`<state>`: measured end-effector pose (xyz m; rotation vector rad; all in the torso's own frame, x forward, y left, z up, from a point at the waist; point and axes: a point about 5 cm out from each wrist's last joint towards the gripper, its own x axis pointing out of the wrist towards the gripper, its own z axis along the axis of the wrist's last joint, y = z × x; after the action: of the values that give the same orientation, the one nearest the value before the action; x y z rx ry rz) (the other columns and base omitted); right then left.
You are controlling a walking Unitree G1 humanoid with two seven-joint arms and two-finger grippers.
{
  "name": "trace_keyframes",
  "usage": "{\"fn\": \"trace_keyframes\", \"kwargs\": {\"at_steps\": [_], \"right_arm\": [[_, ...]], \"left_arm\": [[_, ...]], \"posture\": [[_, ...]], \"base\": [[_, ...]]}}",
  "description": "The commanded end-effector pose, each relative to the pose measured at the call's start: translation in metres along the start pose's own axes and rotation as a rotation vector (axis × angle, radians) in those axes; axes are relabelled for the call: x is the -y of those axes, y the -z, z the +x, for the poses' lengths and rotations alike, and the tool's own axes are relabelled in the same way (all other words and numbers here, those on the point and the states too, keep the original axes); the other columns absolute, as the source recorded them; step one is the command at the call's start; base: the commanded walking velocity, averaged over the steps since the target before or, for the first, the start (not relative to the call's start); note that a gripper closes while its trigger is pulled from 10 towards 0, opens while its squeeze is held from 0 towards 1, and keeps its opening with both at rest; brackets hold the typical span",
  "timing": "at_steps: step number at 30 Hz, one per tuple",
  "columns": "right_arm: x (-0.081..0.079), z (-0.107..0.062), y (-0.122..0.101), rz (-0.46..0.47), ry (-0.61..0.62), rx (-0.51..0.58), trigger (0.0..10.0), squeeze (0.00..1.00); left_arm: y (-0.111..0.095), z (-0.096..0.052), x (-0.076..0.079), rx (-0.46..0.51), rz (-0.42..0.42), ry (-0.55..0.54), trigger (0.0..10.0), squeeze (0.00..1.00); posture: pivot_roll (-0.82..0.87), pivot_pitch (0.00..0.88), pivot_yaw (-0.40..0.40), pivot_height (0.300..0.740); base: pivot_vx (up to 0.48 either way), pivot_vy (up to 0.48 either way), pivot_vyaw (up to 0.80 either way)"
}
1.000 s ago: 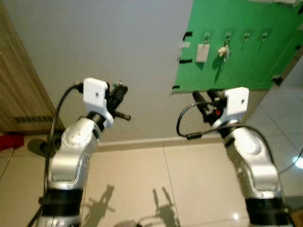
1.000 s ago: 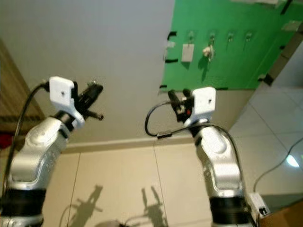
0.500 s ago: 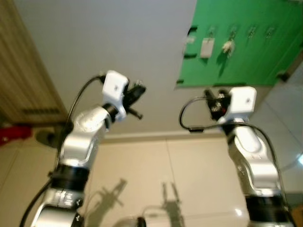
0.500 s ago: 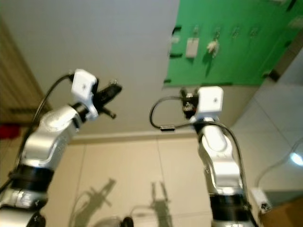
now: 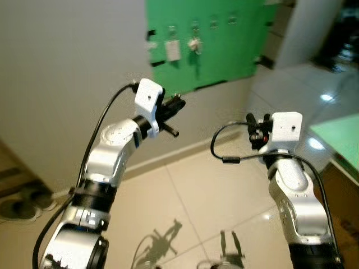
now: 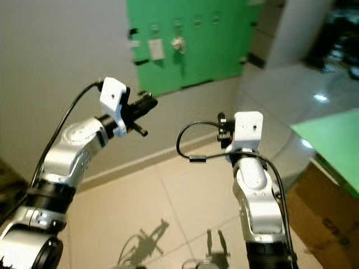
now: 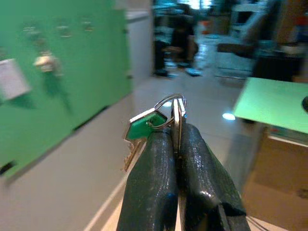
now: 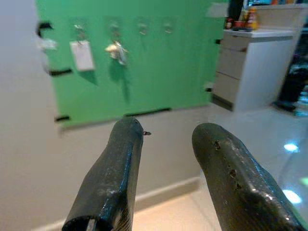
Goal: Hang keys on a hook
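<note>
Keys (image 7: 153,126) are sitting in my left gripper (image 7: 175,139), fingers clamped on one key, green-tagged key dangling to one side. I'm holding that arm raised toward the wall, well apart from the green board (image 5: 207,50) with its row of hooks (image 8: 142,25). My right gripper (image 8: 163,159) is hanging in front of me with its fingers apart, carrying nothing.

Risks as I'm judging them:
- Grip is only on one key, so any jolt while I'm walking in may be letting it slip or twist, and the keys drop to the floor (image 5: 207,207).
- Two hooks look taken, one by a white tag (image 8: 83,54), one by another key bunch (image 8: 117,48). Aiming there means snagging.
- Free hooks are small and blurred, so I'm likely misjudging the ring's line-up and pushing metal against the board.
- Ring opening is clear of my fingertips, leaving the loop free to thread.
</note>
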<state>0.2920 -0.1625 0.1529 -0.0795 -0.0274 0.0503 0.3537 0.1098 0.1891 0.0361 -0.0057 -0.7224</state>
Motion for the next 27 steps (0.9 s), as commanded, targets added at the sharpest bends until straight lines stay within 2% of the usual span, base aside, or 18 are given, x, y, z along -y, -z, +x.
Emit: {"fn": "trace_keyframes", "kwargs": {"at_steps": [1, 3, 6, 7, 8, 11, 14, 15, 16, 19, 24, 27], "right_arm": [[-0.003, 0.003, -0.015, 0.0, -0.051, 0.032, 10.0, 0.0], [0.0, 0.005, -0.023, -0.013, -0.103, 0.042, 10.0, 0.0], [0.005, 0.008, -0.037, -0.045, -0.197, 0.056, 10.0, 0.0], [0.005, 0.008, -0.037, -0.045, -0.197, 0.056, 10.0, 0.0], [0.005, 0.009, -0.041, -0.046, -0.23, 0.056, 10.0, 0.0], [0.004, 0.01, -0.044, -0.04, -0.271, 0.057, 10.0, 0.0], [-0.002, 0.009, -0.049, -0.029, -0.369, 0.049, 10.0, 0.0], [-0.002, 0.009, -0.049, -0.029, -0.369, 0.049, 10.0, 0.0], [-0.009, 0.006, -0.052, -0.008, -0.476, 0.042, 10.0, 0.0], [-0.015, 0.003, -0.058, -0.004, -0.578, 0.04, 10.0, 0.0], [-0.017, 0.005, -0.078, -0.015, -0.695, 0.077, 10.0, 0.0], [-0.019, 0.005, -0.082, -0.024, -0.726, 0.084, 10.0, 0.0]], "left_arm": [[-0.01, -0.004, -0.01, 0.025, -0.003, 0.005, 10.0, 0.0], [-0.014, -0.006, -0.013, 0.028, -0.042, 0.063, 10.0, 0.0], [-0.017, -0.012, -0.012, 0.018, -0.085, 0.216, 10.0, 0.0], [-0.017, -0.012, -0.012, 0.018, -0.085, 0.216, 10.0, 0.0], [-0.019, -0.015, -0.008, 0.016, -0.096, 0.297, 10.0, 0.0], [-0.021, -0.018, -0.005, 0.014, -0.105, 0.377, 10.0, 0.0], [-0.025, -0.023, -0.002, 0.011, -0.135, 0.488, 10.0, 0.0], [-0.025, -0.023, -0.002, 0.011, -0.135, 0.488, 10.0, 0.0], [-0.025, -0.026, 0.0, -0.005, -0.126, 0.534, 10.0, 0.0], [-0.025, -0.026, 0.002, -0.009, -0.123, 0.556, 10.0, 0.0], [-0.027, -0.022, 0.005, -0.006, -0.136, 0.593, 10.0, 0.0], [-0.027, -0.021, 0.006, -0.012, -0.143, 0.604, 10.0, 0.0]], "posture": [[-0.04, 0.006, 0.07, 0.74], [-0.03, 0.011, 0.062, 0.74], [-0.03, 0.014, 0.051, 0.74], [-0.03, 0.014, 0.051, 0.74], [-0.03, 0.012, 0.049, 0.74], [-0.03, 0.01, 0.044, 0.74], [-0.02, 0.007, 0.041, 0.74], [-0.02, 0.007, 0.041, 0.74], [-0.03, 0.005, 0.04, 0.74], [-0.03, 0.0, 0.037, 0.74], [-0.04, 0.0, 0.031, 0.74], [-0.04, 0.0, 0.028, 0.74]], "base": [[0.0, 0.0, 0.0], [0.0, 0.0, 0.0], [0.0, 0.0, 0.0], [0.0, 0.0, 0.0], [0.0, 0.0, 0.0], [0.0, 0.0, 0.0], [0.0, 0.0, 0.0], [0.0, 0.0, 0.0], [0.0, 0.0, 0.0], [0.0, 0.0, 0.0], [0.0, 0.0, 0.0], [0.0, 0.0, 0.0]]}}
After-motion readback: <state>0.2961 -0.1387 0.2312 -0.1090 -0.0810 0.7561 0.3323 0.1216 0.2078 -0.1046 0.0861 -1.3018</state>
